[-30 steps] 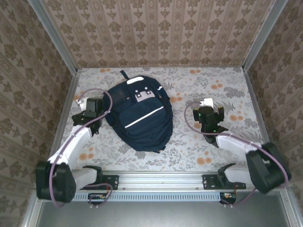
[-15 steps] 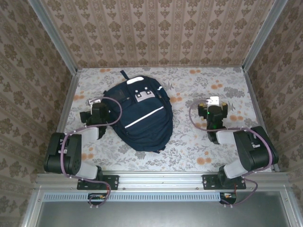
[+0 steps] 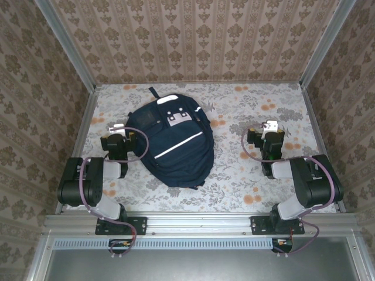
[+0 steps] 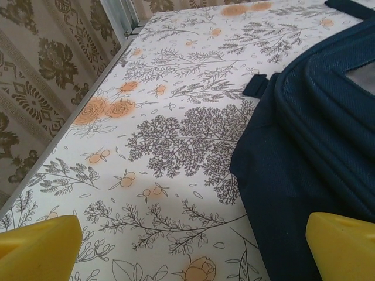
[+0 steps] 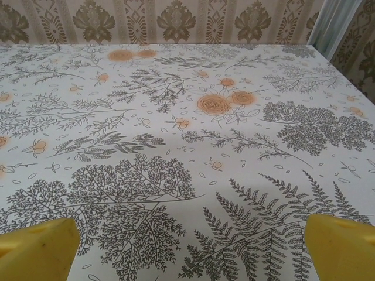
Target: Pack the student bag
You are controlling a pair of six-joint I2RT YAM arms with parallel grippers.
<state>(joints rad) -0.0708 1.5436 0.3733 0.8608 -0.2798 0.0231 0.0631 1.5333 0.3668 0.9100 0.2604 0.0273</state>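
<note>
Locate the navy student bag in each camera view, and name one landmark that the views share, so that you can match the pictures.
Top external: the student bag lies flat, left of centre, on the floral tablecloth.
Left wrist: the student bag takes up the right side of the picture.
Right wrist: the camera faces the floral tablecloth and the wallpapered wall.
Shared landmark: the floral tablecloth's grey ferns and orange flowers.
</note>
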